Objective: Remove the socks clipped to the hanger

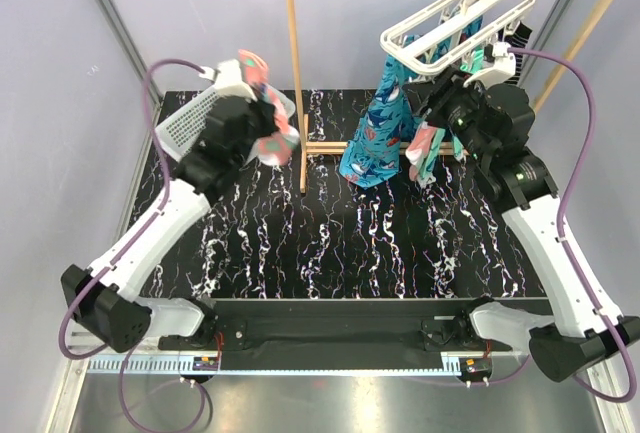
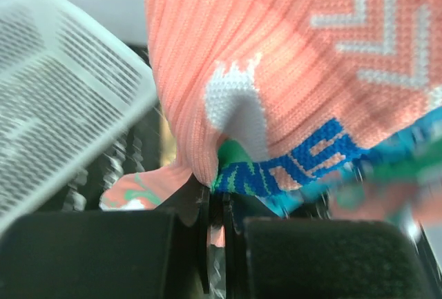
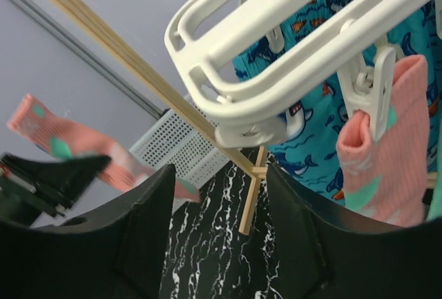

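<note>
Left fingers (image 2: pixel 103 251) pinch coral sock (image 2: pixel 207 50) beside basket (image 2: pixel 62 105) (contents unseen); right fingers (image 3: pixel 145 230) spread, empty.

Both arms have glossy white shell links, the left arm (image 1: pixel 165 218) and right arm (image 1: pixel 548 243) alike, joined by chunky matte-black joint housings (image 1: pixel 108 319). A purple cable (image 1: pixel 150 103) trails along each, and the jaws are plain black.

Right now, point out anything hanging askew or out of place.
The hanger looks tilted rather than level, its left end dipping toward the right gripper, which is open below it. One pink sock hangs from a clip on it.
</note>
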Motion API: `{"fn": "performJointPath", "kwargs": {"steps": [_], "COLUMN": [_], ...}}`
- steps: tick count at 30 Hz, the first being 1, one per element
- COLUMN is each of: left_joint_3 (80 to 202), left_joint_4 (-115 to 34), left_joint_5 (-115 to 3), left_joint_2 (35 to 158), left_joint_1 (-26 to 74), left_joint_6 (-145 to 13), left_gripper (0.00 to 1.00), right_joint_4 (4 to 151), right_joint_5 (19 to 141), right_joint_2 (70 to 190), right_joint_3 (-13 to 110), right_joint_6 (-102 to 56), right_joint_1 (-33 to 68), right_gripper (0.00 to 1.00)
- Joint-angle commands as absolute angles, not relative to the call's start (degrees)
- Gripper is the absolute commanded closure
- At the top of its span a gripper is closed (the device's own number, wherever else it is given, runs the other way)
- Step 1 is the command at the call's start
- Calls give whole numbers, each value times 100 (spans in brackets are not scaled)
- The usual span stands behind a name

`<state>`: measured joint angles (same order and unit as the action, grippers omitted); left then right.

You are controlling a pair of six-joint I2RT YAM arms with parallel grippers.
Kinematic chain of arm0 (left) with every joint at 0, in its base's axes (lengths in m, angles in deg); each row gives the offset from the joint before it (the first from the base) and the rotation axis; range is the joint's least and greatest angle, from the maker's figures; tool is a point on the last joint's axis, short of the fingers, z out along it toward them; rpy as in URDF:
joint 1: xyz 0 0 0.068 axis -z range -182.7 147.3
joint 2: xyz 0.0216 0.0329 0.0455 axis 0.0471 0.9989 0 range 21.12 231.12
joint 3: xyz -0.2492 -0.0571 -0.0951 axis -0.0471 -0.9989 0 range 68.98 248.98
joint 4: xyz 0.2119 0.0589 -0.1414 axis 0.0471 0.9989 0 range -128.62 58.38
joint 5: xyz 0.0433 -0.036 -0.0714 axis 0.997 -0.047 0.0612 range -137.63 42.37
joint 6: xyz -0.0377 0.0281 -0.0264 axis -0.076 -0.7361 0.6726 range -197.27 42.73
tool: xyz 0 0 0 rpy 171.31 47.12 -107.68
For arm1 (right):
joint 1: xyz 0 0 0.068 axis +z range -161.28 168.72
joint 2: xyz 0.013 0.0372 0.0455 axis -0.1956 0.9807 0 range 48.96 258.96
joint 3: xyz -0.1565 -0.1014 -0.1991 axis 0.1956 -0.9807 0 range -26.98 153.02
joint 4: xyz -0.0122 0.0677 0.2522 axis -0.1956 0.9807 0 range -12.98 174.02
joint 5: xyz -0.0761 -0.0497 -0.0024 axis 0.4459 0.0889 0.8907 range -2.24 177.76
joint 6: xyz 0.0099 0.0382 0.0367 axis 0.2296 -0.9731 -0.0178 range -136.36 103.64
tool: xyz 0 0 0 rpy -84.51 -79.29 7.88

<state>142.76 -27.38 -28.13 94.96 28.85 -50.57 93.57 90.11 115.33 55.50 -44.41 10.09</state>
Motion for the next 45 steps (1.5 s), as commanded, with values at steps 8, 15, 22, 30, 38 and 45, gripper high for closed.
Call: {"fn": "performJointPath", "kwargs": {"steps": [8, 15, 22, 30, 38, 45], "left_joint_3": [15731, 16557, 17382, 17736, 16410, 14845], "left_joint_4": [-2113, -2209, -1300, -22, -179, -899], "left_joint_5": [-3830, -4290, -4280, -3604, -4638, -6071], "left_joint_2": [10433, 11849, 13097, 13152, 11588, 10322], "left_joint_1": [626, -261, -261, -95, 195, 634], "left_joint_6": [-4976, -4702, -5037, -5344, -5583, -5346], "left_gripper": [100, 100, 77, 29, 24, 24], "right_joint_4": [10268, 10715, 11182, 11261, 11182, 10806], "right_joint_5": [8284, 8301, 8415, 8143, 8448, 9038], "right_joint_2": [10161, 9124, 9071, 9202, 9457, 10019], "right_joint_3": [4677, 4271, 4746, 4693, 4527, 4106], "right_joint_6": [-4834, -5064, -4818, -4765, -4572, -4264], "right_joint_1": [1043, 1034, 1034, 1034, 1034, 1034], "right_gripper": [0, 0, 0, 0, 0, 0]}}
